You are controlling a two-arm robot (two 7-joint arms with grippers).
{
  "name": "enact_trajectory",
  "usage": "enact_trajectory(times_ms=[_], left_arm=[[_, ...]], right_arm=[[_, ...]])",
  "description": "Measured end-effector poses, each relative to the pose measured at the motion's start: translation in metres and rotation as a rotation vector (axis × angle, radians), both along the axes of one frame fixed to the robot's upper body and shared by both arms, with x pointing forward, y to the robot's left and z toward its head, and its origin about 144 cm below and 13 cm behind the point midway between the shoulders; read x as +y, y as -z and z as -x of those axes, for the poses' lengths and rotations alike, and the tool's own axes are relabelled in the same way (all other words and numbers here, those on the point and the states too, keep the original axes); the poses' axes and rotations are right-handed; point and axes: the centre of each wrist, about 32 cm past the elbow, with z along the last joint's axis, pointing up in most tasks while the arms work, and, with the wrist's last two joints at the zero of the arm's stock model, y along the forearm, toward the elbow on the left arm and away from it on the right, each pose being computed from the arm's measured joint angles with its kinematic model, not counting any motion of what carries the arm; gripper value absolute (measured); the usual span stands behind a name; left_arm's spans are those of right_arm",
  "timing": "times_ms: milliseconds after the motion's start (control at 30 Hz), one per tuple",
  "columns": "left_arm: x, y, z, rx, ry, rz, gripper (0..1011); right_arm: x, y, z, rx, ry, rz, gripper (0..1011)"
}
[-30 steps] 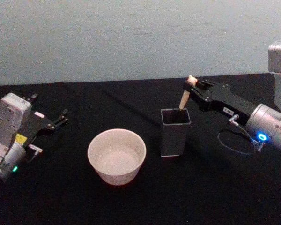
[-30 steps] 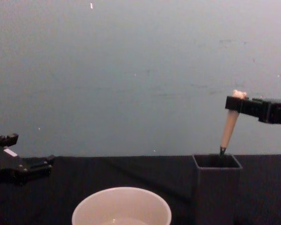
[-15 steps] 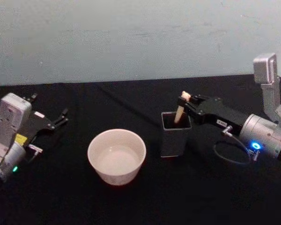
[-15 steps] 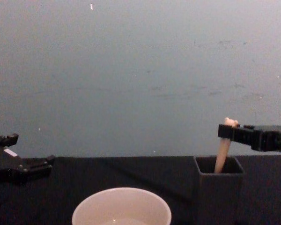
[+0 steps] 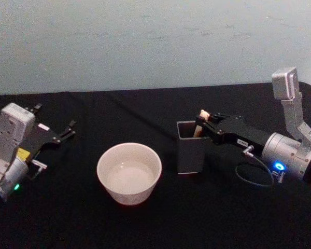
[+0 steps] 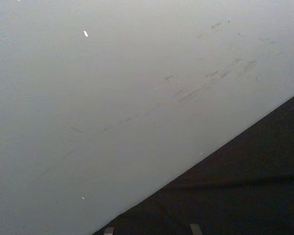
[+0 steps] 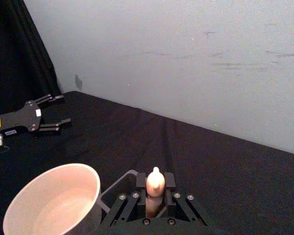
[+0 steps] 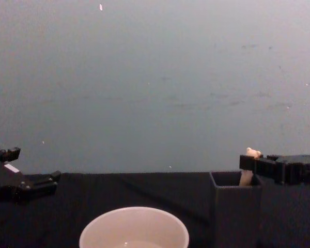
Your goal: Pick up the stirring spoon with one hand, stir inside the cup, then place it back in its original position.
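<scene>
Stirring spoon point(image 5: 199, 126) standing in the dark holder point(image 5: 191, 155), right pincer point(image 5: 203, 122) clamped on its pink handle.
On the black counter point(image 5: 223, 207) the cream cup point(image 5: 129, 174) sits just left of the holder; the left pincer point(image 5: 56, 116) lies far left, fingers apart.

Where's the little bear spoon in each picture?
Head view: the stirring spoon stands in the holder, right of centre, held by the right gripper.
Chest view: spoon low right, poking from the holder.
Right wrist view: spoon bottom middle of that picture, between the jaws.
Left wrist view: faces the wall.
Shared landmark: the cup beside the holder.
</scene>
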Motion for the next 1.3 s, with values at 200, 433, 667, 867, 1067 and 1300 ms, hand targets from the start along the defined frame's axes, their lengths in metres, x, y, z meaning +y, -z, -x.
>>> enact_trajectory(times_ms=[200,433,667,867,1067,1300], left_arm=[[0.0,0.0,0.0,0.0,0.0,0.0,1001],[0.0,0.0,0.0,0.0,0.0,0.0,1001],[0.0,0.0,0.0,0.0,0.0,0.0,1001],[0.0,0.0,0.0,0.0,0.0,0.0,1001],[0.0,0.0,0.0,0.0,0.0,0.0,1001],[0.0,0.0,0.0,0.0,0.0,0.0,1002]], right_arm=[[0.0002,0.0012,-0.0003,0.006,0.005,0.004,214],[0.0003,0.0013,-0.0005,0.009,0.008,0.005,214],[0.0002,0.0014,-0.0005,0.009,0.008,0.006,214],[0.0001,0.0015,-0.0003,0.009,0.007,0.007,214],[0.0001,0.0016,-0.0002,0.009,0.007,0.006,214],[0.0002,0.002,-0.0001,0.011,0.006,0.009,300]])
